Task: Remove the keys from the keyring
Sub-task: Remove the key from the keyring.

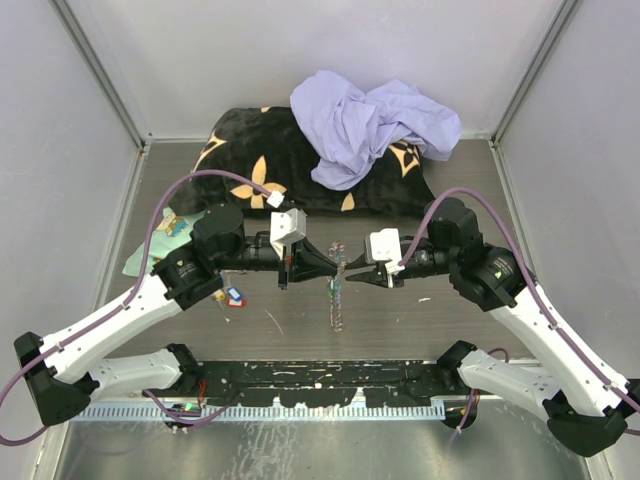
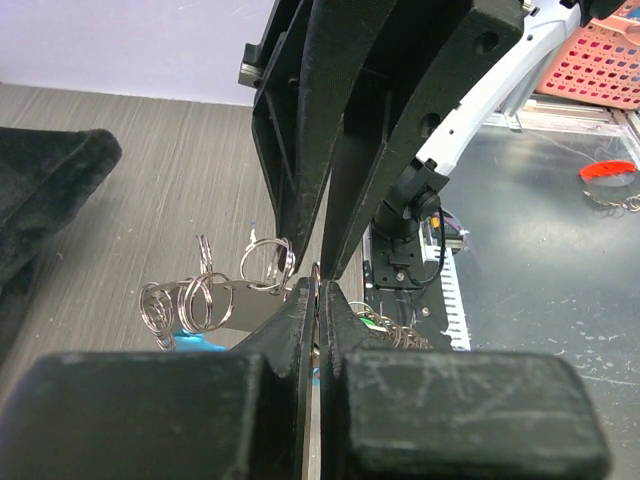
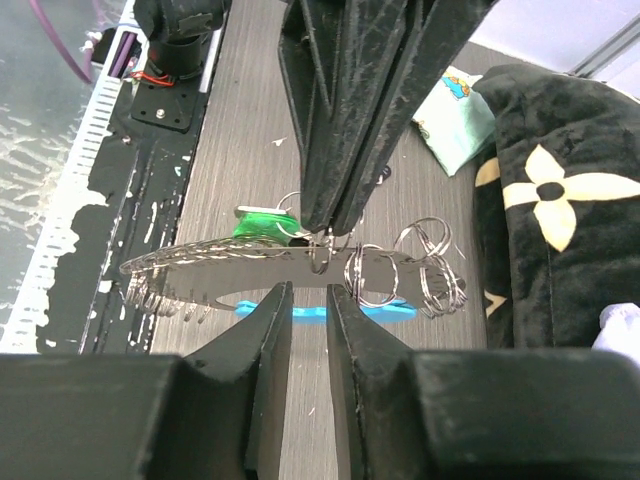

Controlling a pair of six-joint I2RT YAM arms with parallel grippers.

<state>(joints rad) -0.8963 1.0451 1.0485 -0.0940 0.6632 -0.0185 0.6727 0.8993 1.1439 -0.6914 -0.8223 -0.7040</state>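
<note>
While the left gripper [image 2: 318,288] was pressed tight on a small wire ring at the flat metal strip of the keyring [image 3: 250,268], the keyring was held up in the air between the two arms, over the middle of the grey table [image 1: 400,320]. Small wire rings [image 3: 425,270] were bunched at one end of the strip. A key with a green tag [image 3: 262,222] hung just behind it. The right gripper [image 3: 308,305] sat just beside the strip with its fingers a little apart, and I could see nothing between them. A key with a blue tag [image 1: 235,296] lay on the table near the left arm. At the back lay a black cushion [image 1: 250,150] with gold flowers, and a purple cloth [image 1: 370,125] rested on it.
</note>
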